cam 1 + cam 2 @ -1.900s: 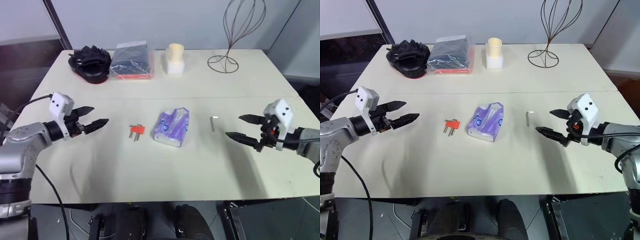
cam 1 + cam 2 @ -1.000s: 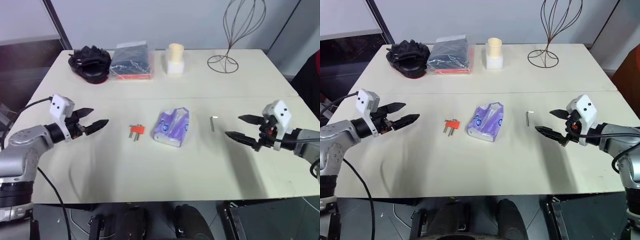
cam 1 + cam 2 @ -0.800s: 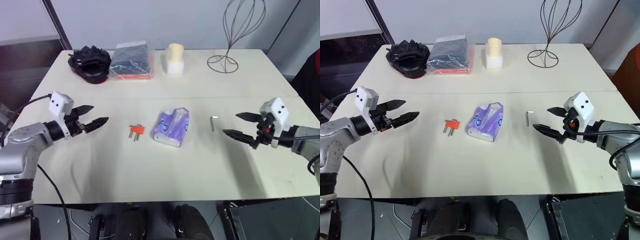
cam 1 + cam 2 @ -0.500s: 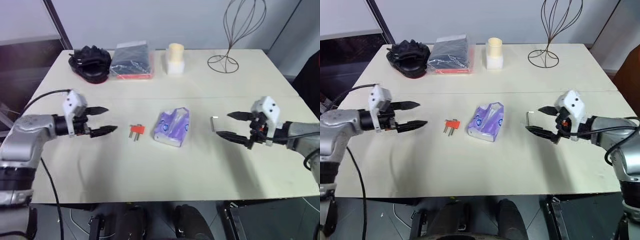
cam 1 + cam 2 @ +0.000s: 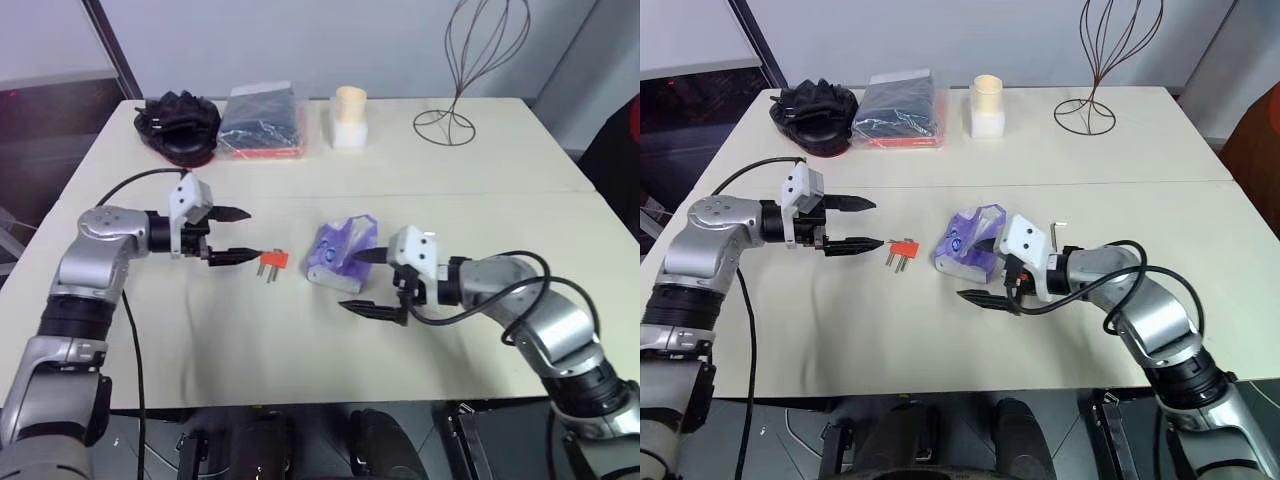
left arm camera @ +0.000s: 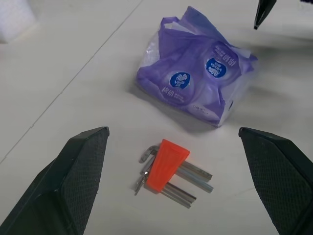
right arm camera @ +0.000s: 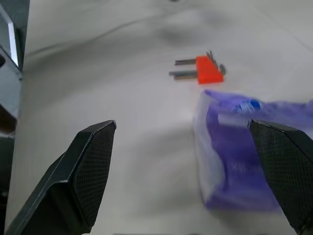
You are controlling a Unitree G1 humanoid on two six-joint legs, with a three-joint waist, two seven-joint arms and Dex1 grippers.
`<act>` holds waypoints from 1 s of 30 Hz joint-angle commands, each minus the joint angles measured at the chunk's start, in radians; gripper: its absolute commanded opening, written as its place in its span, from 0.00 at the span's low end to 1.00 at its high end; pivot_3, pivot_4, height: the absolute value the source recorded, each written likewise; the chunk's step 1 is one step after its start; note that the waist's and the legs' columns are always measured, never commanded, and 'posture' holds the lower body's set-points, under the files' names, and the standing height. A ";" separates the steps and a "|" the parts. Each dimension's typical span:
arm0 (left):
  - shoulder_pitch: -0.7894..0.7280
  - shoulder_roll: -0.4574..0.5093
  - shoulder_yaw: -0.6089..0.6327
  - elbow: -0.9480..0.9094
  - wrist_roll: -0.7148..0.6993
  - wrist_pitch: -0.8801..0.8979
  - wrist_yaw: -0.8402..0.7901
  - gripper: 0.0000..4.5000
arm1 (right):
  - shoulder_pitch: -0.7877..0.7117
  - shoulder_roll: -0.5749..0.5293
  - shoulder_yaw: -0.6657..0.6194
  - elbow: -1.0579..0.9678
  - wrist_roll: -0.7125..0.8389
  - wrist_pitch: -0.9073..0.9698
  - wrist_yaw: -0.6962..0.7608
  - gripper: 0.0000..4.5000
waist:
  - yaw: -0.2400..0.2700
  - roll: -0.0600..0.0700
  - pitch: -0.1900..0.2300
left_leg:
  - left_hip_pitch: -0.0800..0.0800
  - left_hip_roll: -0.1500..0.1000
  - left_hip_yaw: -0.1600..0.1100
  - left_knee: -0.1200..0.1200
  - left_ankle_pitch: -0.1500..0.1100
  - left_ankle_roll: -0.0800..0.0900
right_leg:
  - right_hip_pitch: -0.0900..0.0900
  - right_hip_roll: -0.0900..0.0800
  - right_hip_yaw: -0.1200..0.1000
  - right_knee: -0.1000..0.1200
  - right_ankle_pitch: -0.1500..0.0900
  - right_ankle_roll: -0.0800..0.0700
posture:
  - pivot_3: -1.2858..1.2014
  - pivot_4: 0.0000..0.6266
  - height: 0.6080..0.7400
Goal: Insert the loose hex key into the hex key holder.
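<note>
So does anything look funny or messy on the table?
A bit odd: the right gripper, fingers open, sits at the crinkled purple packet, not the loose hex key, which lies untouched beside that arm. Nothing looks spilled or broken.

Left gripper [image 6: 178, 196] fingers [image 6: 80, 171] spread wide, aimed at the hex key holder [image 6: 167, 166], a red-orange block lying flat on the pale table [image 6: 73, 73] with grey keys sticking out both ends. Just past it, apart from it, sits a crinkled purple-white packet [image 6: 195, 90] with round blue logos. One black fingertip of the right gripper [image 6: 264, 12] pokes in beyond the packet; white block corner [image 6: 14, 14] at far edge.
</note>
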 commanded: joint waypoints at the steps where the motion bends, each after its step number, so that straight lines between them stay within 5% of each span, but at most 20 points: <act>1: 0.026 -0.006 0.041 -0.052 -0.015 0.009 0.036 0.99 | -0.026 0.039 0.059 0.053 -0.097 -0.062 -0.043 1.00 | -0.001 0.000 0.000 | 0.000 0.000 0.000 0.000 0.000 0.000 | 0.000 0.000 0.000 0.000 0.000 0.000 | 0.52 0.24 1.00; 6: 0.066 -0.005 0.056 -0.095 -0.022 0.022 0.063 0.99 | -0.038 0.026 0.147 0.166 -0.271 -0.165 -0.070 1.00 | 0.001 0.000 0.000 | 0.000 0.000 0.000 0.000 0.000 0.000 | 0.000 0.000 0.000 0.000 0.000 0.000 | 0.52 0.24 1.00; 8: 0.074 -0.008 0.065 -0.102 -0.023 0.027 0.078 1.00 | -0.045 0.028 0.171 0.228 -0.339 -0.213 -0.090 0.88 | 0.001 0.000 0.000 | 0.000 0.000 0.000 0.000 0.000 0.000 | 0.000 0.000 0.000 0.000 0.000 0.000 | 0.52 0.24 1.00; 16: 0.077 -0.015 0.076 -0.101 -0.025 0.030 0.102 1.00 | -0.062 0.077 0.192 0.334 -0.456 -0.301 -0.122 0.02 | -0.004 0.000 0.000 | 0.001 0.000 0.000 0.000 0.000 0.000 | 0.000 0.001 0.000 0.001 0.000 0.000 | 0.52 0.24 1.00; 24: 0.077 -0.023 0.071 -0.099 -0.024 0.027 0.107 1.00 | -0.065 0.078 0.130 0.273 -0.469 -0.290 -0.133 0.01 | -0.010 0.000 0.000 | 0.001 0.000 0.000 0.000 0.000 0.000 | 0.000 0.001 0.000 0.002 0.000 0.000 | 0.52 0.24 1.00; 30: 0.086 -0.039 0.069 -0.120 -0.036 0.038 0.112 1.00 | -0.154 -0.066 -0.064 0.402 -0.640 -0.301 -0.379 0.01 | -0.006 0.000 0.000 | 0.001 -0.001 0.000 0.000 0.000 -0.001 | 0.000 0.000 0.000 0.002 0.000 0.000 | 0.52 0.24 1.00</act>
